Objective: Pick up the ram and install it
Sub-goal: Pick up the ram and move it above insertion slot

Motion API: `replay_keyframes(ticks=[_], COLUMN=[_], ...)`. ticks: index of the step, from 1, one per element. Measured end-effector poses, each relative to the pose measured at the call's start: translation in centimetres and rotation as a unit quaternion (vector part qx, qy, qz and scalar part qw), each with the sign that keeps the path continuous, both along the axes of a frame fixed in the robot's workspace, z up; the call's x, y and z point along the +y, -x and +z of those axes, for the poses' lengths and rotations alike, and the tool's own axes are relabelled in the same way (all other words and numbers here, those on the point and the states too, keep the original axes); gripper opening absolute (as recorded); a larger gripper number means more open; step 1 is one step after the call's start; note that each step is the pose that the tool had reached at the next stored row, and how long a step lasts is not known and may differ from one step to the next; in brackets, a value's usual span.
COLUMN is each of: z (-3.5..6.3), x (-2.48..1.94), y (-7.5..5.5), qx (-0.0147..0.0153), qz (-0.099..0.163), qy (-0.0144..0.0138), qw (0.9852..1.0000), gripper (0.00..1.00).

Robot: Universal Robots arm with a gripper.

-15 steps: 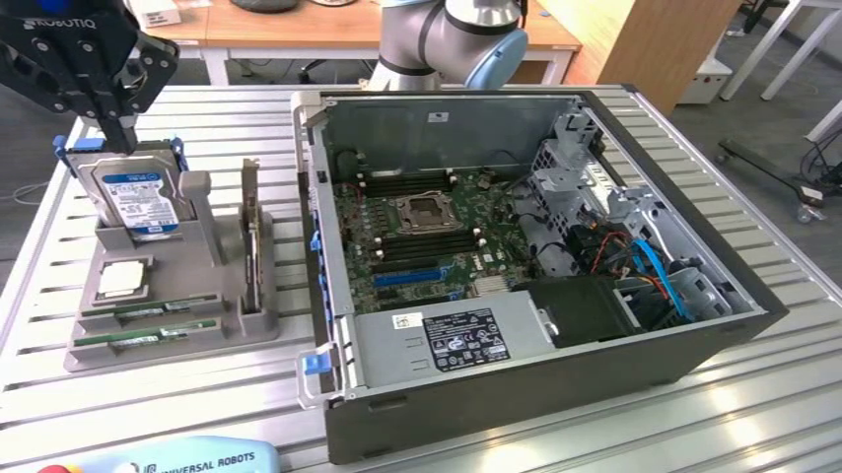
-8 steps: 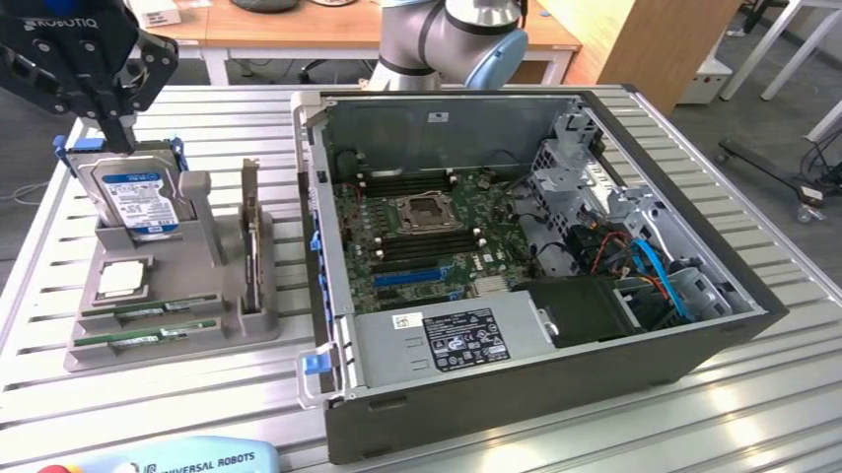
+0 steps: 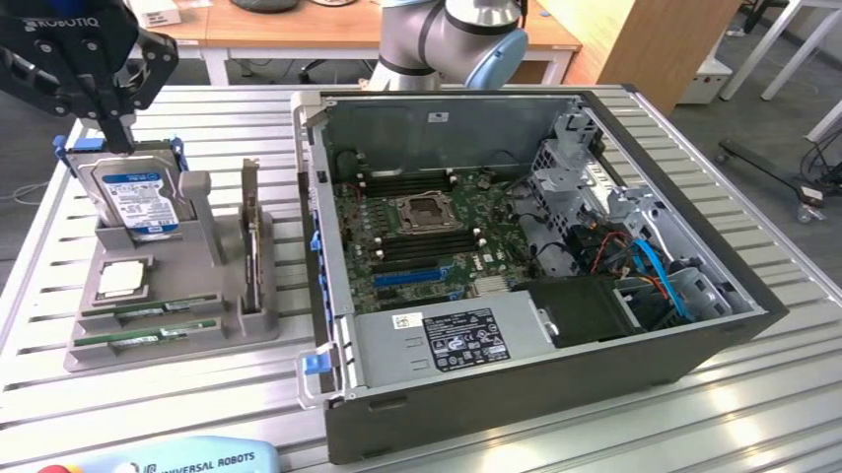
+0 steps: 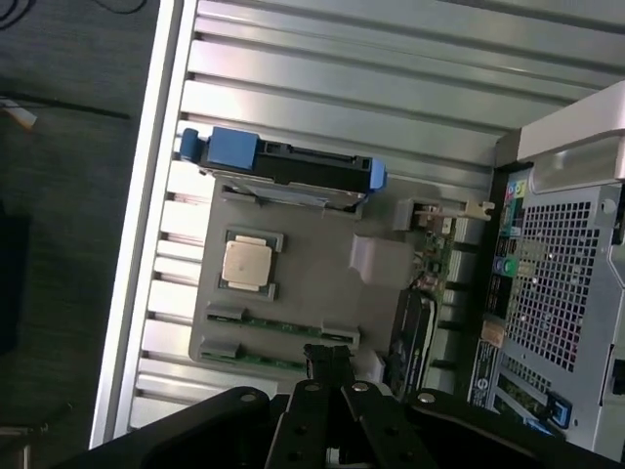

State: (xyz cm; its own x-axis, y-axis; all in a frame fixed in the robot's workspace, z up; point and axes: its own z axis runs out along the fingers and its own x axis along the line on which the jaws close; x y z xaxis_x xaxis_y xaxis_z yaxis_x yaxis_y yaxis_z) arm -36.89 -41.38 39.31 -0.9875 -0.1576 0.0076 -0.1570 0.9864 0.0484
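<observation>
Exterior view, clock bearings. Gripper (image 3: pixel 120 133) sits at 10 o'clock of the scene, directly at 12 o'clock of the hard drive (image 3: pixel 132 192). Jaws pressed together, nothing between them. Tips look level with the drive's top edge, but I can't read contact vs. gap from this angle.

Grey fixture (image 3: pixel 197 212) sits on the slatted table (image 3: pixel 736 414) at 9 o'clock of the open PC case (image 3: pixel 593 384). The hard drive stands upright at the fixture's 12 o'clock end, blue label toward the camera. CPU (image 3: pixel 121 279) lies flat in its pocket at 6 o'clock of the drive.

Ram not picked. Both sticks stand on edge in fixture slots at 6 o'clock of the CPU. Inner ram stick (image 3: pixel 148 311) is just beside the CPU, outer ram stick (image 3: pixel 145 335) runs along the fixture edge, the two parallel and close. Expansion card (image 3: pixel 250 227) stands on edge at 3 o'clock of the drive, between it and the case.

Case: motherboard (image 3: pixel 435 236) exposed, CPU socket (image 3: pixel 428 209) mid-board, power supply (image 3: pixel 448 340) at 6 o'clock of the socket. Teach pendant (image 3: pixel 172 458) at 7 o'clock of the case.

Wrist view: gripper (image 4: pixel 329 357) tips closed, in line with one end of the ram pair. Outer ram stick (image 4: pixel 259 358) is nearest the tips, then inner ram stick (image 4: pixel 283 324), CPU (image 4: pixel 246 264), hard drive (image 4: pixel 283 171).
</observation>
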Motion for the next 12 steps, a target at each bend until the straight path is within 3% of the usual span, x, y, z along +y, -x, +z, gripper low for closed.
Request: replay_keyframes(ticks=[6,12], z=[0.00,0.00], x=[0.00,0.00], y=[0.00,0.00], qx=[0.0000,0.0000], qz=[0.031,0.064], qy=[0.0002,0.0002], qw=[0.9995,0.9980], gripper=[0.10,0.10])
